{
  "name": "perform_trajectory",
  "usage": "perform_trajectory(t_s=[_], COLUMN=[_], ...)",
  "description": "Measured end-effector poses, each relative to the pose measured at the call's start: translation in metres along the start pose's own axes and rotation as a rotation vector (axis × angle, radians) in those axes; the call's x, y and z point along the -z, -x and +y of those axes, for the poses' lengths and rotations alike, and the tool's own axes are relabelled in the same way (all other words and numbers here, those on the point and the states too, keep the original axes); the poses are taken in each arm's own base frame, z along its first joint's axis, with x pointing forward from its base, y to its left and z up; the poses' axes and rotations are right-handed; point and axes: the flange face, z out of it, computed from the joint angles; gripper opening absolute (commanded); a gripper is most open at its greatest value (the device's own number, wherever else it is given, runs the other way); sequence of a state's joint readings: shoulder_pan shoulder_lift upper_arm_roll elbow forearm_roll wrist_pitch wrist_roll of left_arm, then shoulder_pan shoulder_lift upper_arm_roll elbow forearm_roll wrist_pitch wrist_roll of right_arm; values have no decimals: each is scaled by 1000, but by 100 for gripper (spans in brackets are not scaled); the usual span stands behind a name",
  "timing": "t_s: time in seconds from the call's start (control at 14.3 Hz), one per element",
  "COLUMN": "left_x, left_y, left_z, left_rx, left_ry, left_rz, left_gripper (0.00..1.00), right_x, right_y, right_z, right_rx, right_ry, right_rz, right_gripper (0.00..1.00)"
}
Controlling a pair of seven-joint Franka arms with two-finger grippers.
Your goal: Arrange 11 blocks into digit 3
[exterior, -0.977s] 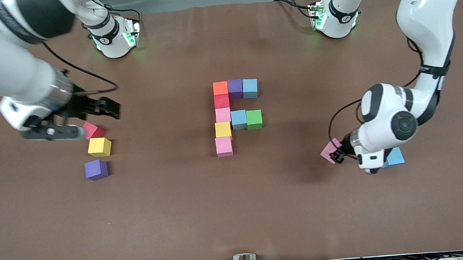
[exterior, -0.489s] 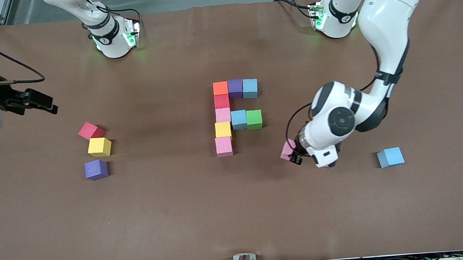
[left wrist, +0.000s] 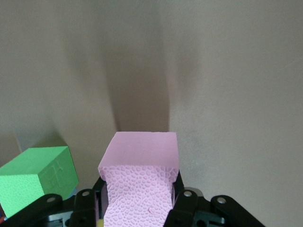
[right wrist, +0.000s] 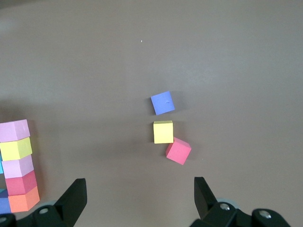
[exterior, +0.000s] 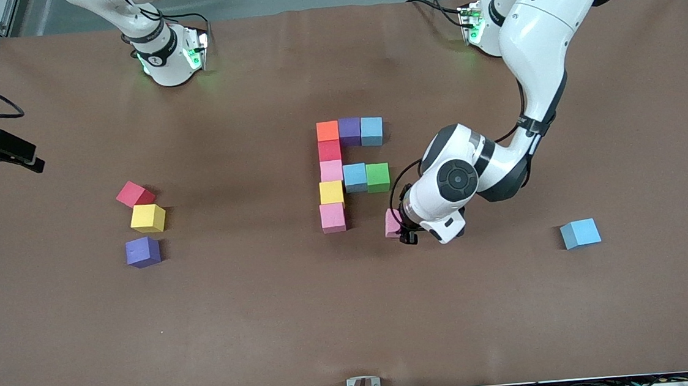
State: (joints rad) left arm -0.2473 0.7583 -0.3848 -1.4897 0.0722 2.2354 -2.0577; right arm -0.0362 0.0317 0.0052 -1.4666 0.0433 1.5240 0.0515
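Covering the table (exterior: 305, 319): brown matte sheet

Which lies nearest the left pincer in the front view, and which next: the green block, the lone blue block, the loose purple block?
1. Green block, in the figure beside the left pincer.
2. Lone blue block, toward the left arm's end.
3. Loose purple block, toward the right arm's end.

Left gripper (exterior: 401, 228) is clamped on a pink block (exterior: 392, 223) over the table (exterior: 268, 321), beside the unfinished digit 3 (exterior: 351, 171). Right gripper (exterior: 13, 159) waits over the table's edge at its own end, fingers apart. A lone blue block (exterior: 580, 233) lies toward the left arm's end.
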Motion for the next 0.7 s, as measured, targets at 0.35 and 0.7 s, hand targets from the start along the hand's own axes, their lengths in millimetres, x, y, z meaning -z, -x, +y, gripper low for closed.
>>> perform_trajectory(t_s=[0.35, 0.7], left_x=[-25, -40], left_y=[48, 73], left_z=[-7, -19], left_rx=[151, 144], left_ry=[49, 43], left_rz=[2, 7], left_gripper=[24, 24], right_x=[3, 7], right_y=[0, -1], right_z=[-1, 0], right_rx=[2, 1], right_ry=[0, -1], right_rz=[7, 23], right_gripper=[100, 100])
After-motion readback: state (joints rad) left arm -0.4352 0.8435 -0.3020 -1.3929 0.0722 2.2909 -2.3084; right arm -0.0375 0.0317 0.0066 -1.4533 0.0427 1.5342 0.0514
